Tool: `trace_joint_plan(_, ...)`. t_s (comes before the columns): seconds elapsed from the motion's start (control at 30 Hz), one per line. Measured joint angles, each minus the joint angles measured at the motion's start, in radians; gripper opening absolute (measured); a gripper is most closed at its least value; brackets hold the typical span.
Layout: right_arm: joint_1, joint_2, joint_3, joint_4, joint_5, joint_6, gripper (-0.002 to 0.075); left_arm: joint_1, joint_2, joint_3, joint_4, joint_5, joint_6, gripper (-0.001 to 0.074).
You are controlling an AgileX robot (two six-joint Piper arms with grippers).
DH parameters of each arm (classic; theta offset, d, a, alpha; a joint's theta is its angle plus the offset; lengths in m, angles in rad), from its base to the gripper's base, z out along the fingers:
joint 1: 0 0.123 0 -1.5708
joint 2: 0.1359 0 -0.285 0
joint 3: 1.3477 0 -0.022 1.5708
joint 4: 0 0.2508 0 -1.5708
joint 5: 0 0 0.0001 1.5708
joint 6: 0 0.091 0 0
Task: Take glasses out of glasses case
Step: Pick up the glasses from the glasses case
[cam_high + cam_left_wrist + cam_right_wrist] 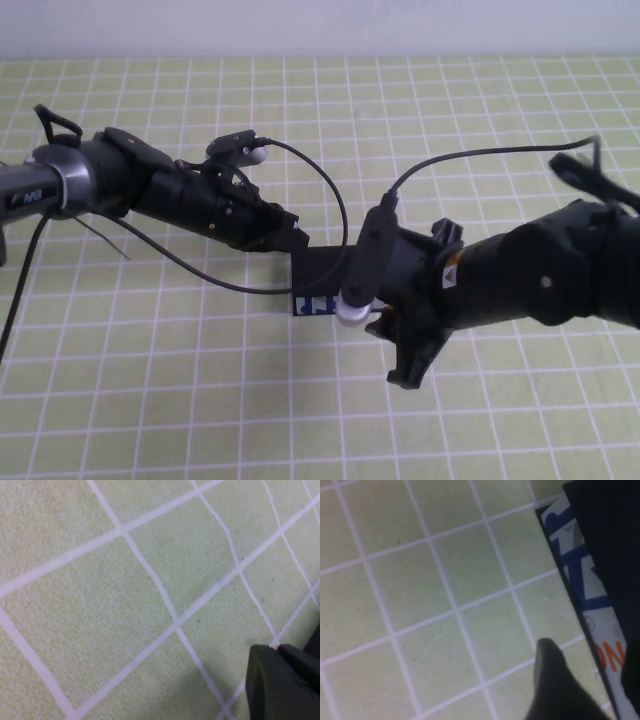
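Observation:
The glasses case (322, 272) lies mid-table between my two arms, a black box with a white side strip (312, 305) printed in blue; most of it is hidden under the arms. My right gripper (592, 680) is open at the case's near end. One finger (555, 685) is over the mat just off the strip (580, 580). The other finger (634, 675) is over the black top. My left gripper (287, 233) is at the case's far left corner, and its fingertips (280, 680) look pressed together just above the mat. The glasses are hidden.
A green mat with a white grid (180, 380) covers the table. Black cables (335, 200) loop from both wrists over the middle. A white wall (320, 25) runs along the far edge.

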Motion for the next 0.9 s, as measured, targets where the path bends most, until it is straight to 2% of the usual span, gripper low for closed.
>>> trace_joint_plan(0.07,0.0,0.029,-0.002,-0.025,-0.05,-0.011,0.0295,0.0,0.0,0.0,0.0,0.0,0.0,-0.0004)
trace_joint_plan(0.13,0.0,0.057,-0.004,-0.056,-0.095,-0.016,0.0315,0.0,0.0,0.0,0.0,0.0,0.0,-0.0004)
trace_joint_plan(0.33,0.0,0.124,-0.008,-0.149,-0.192,-0.017,0.0318,0.0,0.0,0.0,0.0,0.002,0.0,-0.0004)
trace_joint_plan(0.63,-0.026,0.186,-0.015,-0.197,-0.304,-0.017,0.0318,0.0,0.0,0.0,0.0,0.006,0.0,-0.0004)
trace_joint_plan(0.77,-0.026,0.204,-0.015,-0.212,-0.321,-0.017,0.0287,0.0,0.0,0.0,0.0,0.008,0.0,-0.0004)
trace_joint_plan(0.9,-0.034,0.21,-0.017,-0.221,-0.337,-0.017,0.0225,0.0,0.0,0.0,0.001,0.008,0.0,-0.0004)
